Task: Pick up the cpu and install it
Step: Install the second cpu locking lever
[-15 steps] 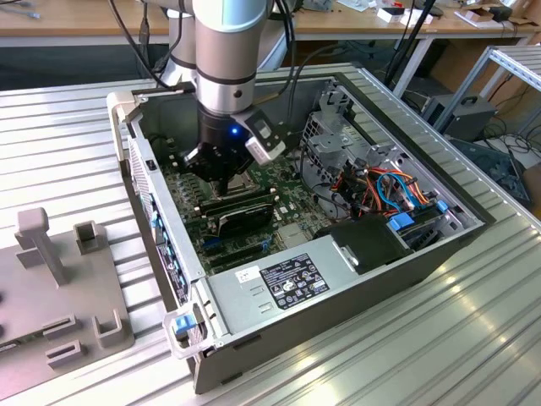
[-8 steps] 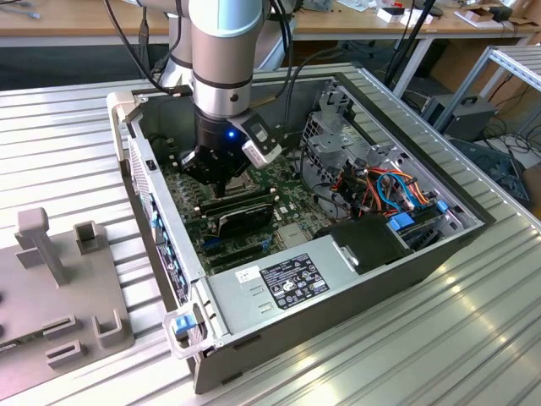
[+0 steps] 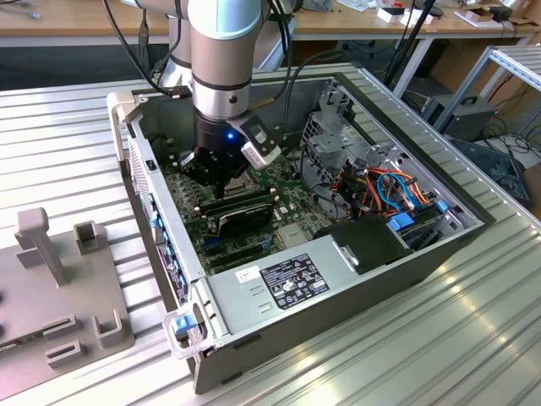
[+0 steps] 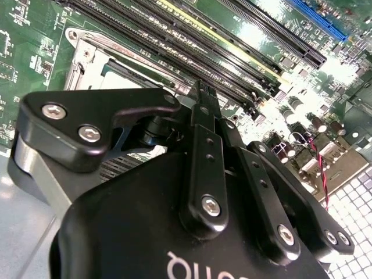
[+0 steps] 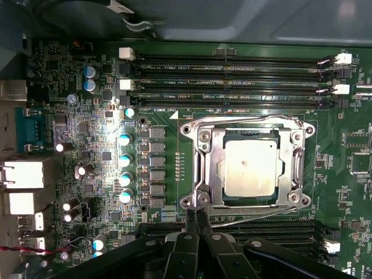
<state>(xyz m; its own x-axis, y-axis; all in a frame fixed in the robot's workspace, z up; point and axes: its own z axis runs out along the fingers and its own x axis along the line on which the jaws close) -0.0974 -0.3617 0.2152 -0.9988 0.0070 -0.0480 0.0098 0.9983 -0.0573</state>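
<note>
— silver-grey cpu [image 5: 250, 167], where does it lie?
— it sits inside the socket frame [image 5: 200, 168] on the green motherboard [image 5: 81, 87].
— and the gripper [image 5: 196, 216]?
— its jaws are pressed together, holding nothing, just beside the frame.

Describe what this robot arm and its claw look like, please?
In the exterior view the arm is a thick round column, pale blue-grey above a silver metal band, with black cables beside it and a small blue light low down. The claw is black, with slim jointed bars held by silver screws, ending in two narrow fingers.
</note>
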